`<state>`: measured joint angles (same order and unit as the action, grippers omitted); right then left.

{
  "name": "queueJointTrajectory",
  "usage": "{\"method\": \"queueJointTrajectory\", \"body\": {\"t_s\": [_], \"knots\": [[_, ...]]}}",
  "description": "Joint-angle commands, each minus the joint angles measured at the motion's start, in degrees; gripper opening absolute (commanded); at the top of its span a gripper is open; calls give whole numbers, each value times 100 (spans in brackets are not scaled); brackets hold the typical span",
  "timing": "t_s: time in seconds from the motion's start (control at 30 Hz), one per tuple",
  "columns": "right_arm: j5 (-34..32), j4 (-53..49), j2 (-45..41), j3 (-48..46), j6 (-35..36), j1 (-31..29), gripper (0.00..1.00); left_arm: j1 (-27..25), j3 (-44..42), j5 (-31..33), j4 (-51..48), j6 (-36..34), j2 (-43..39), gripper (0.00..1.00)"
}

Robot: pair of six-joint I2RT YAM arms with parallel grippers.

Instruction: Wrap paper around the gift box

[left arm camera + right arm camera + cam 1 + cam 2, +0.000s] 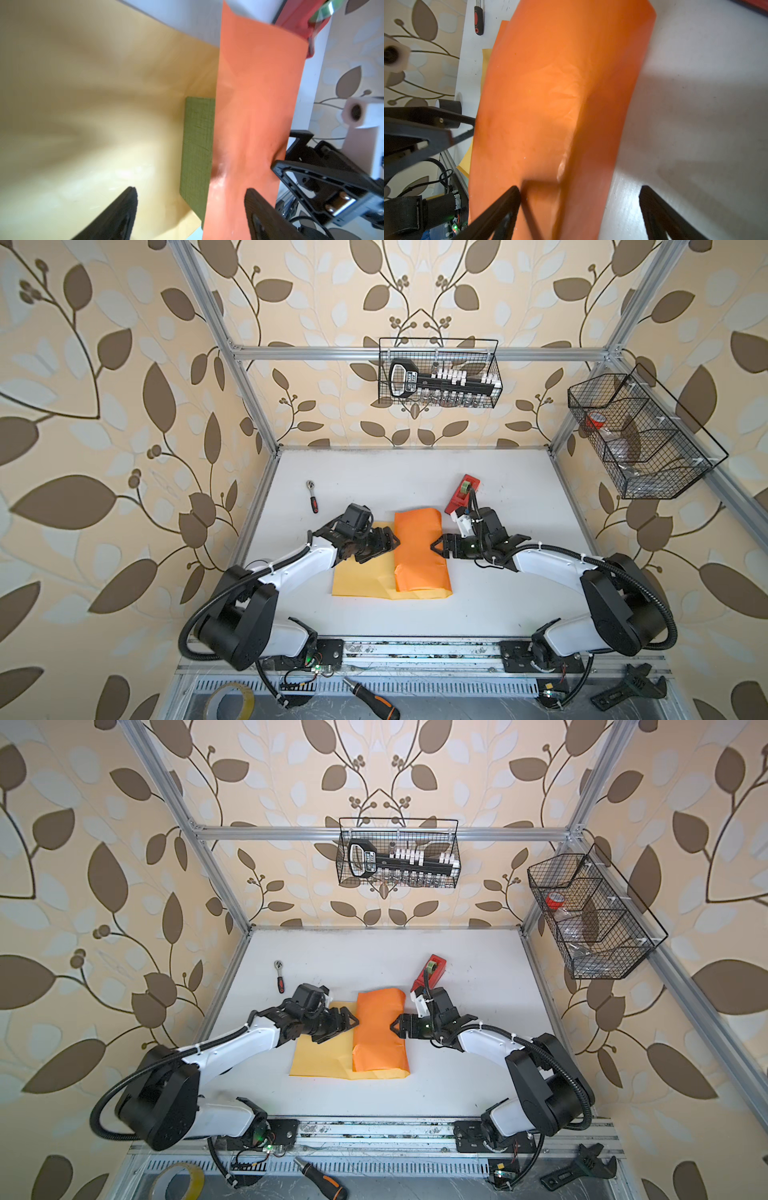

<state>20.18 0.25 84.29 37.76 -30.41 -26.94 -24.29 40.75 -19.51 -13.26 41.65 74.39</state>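
Both pincers are released. The left gripper [392, 542] has its jaws spread at the 9 o'clock edge of the orange flap, and the right gripper [435, 546] is spread wide at the 3 o'clock edge. The paper [419, 556] lies mid-table with its orange flap folded over the gift box [197, 149]. Only a green strip of the box shows, in the left wrist view. The flap's long axis runs 12 to 6. The bare pale half spreads toward 9, so I judge the left arm nearer for folding it over toward 3. The label on the black tool rail [453, 385] in the wire basket [493, 364] is too small for me to read.
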Motion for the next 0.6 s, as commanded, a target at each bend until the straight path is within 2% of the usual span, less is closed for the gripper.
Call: {"method": "queueJointTrajectory", "body": {"t_s": [0.0,0.13,0.17,0.23,0.4,0.57], "knots": [[-406,-721,288,-327,168,-28,90,427,-322,428,-625,-220,-576,85],[-385,-703,300,-321,152,-30,90,854,-610,594,-922,-267,-1001,90],[-375,-684,311,-320,166,-31,90,1201,-880,962,-1358,-242,-1501,91],[-366,-676,309,-315,176,-26,89,1361,-1098,1243,-1670,-77,-1886,91],[-327,-624,375,-322,198,-23,89,1388,-1383,1757,-2188,266,-2473,93],[-283,-564,420,-309,193,-22,89,1388,-1705,1427,-1990,451,-2435,92]]}}
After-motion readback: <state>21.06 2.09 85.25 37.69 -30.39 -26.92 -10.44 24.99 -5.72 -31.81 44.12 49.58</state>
